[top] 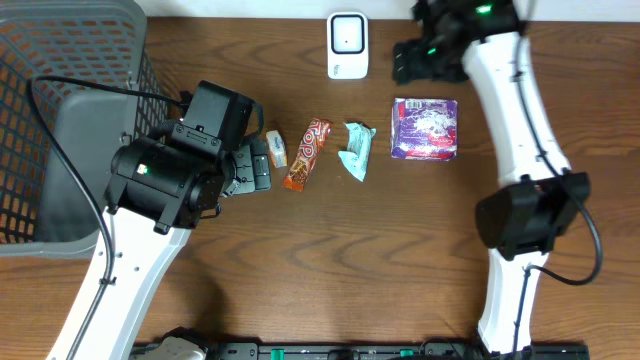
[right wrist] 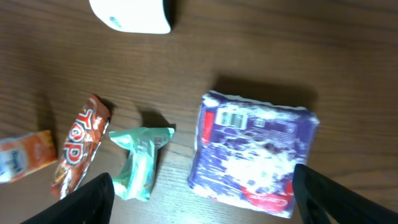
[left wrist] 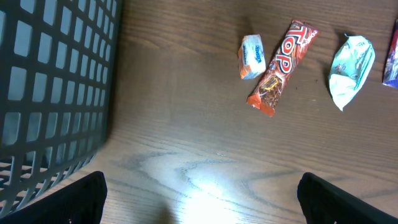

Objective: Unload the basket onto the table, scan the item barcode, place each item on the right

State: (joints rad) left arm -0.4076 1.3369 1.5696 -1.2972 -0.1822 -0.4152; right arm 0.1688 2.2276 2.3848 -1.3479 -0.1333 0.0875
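Note:
A purple snack package [top: 426,128] lies flat on the wooden table, its label panel showing in the right wrist view [right wrist: 255,155]. The white scanner [top: 347,45] stands at the table's back edge, its lower part showing as the scanner [right wrist: 130,15] at the top of the right wrist view. My right gripper [top: 418,58] hovers open [right wrist: 202,199] above the package, touching nothing. My left gripper [top: 250,165] is open [left wrist: 200,199] over bare wood, just left of the row of items.
A red candy bar [top: 306,153] [left wrist: 283,65], a teal packet [top: 356,150] [left wrist: 350,68] and a small orange-and-white packet [top: 275,148] [left wrist: 252,56] lie in a row mid-table. A dark mesh basket [top: 60,120] [left wrist: 56,93] fills the left side.

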